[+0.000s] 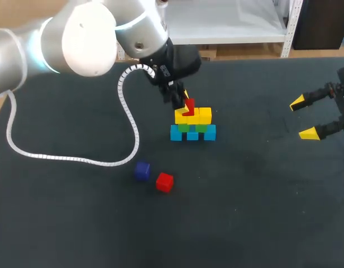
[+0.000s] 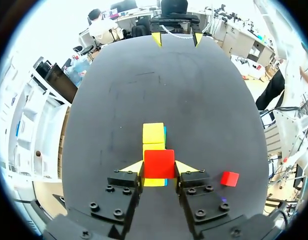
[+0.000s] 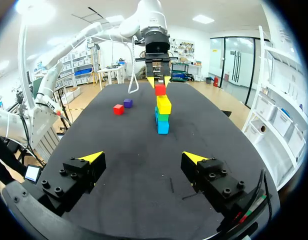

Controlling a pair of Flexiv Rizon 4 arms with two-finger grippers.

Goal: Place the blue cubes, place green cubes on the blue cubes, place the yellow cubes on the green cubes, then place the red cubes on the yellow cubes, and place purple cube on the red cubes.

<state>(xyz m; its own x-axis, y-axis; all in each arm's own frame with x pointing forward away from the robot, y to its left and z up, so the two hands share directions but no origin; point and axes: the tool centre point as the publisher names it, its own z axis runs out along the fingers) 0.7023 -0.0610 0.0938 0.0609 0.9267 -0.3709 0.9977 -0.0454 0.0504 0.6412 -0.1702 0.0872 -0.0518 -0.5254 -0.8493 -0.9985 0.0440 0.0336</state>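
Note:
A small pyramid stands mid-table: blue cubes (image 1: 192, 134) at the bottom, green cubes (image 1: 192, 127) on them, yellow cubes (image 1: 197, 116) on top. My left gripper (image 1: 185, 103) is shut on a red cube (image 1: 188, 105) right at the top of the yellow row's left end; in the left wrist view the red cube (image 2: 159, 163) sits between the yellow tips over a yellow cube (image 2: 153, 133). A second red cube (image 1: 165, 182) and a purple cube (image 1: 142, 171) lie loose in front of the pyramid. My right gripper (image 1: 304, 118) hangs open at the right, holding nothing.
The left arm's white coiled cable (image 1: 77, 159) hangs above the dark table (image 1: 261, 212) to the left of the pyramid. In the right wrist view the stack's blue cube (image 3: 163, 126) stands far ahead of the open right gripper (image 3: 144, 159).

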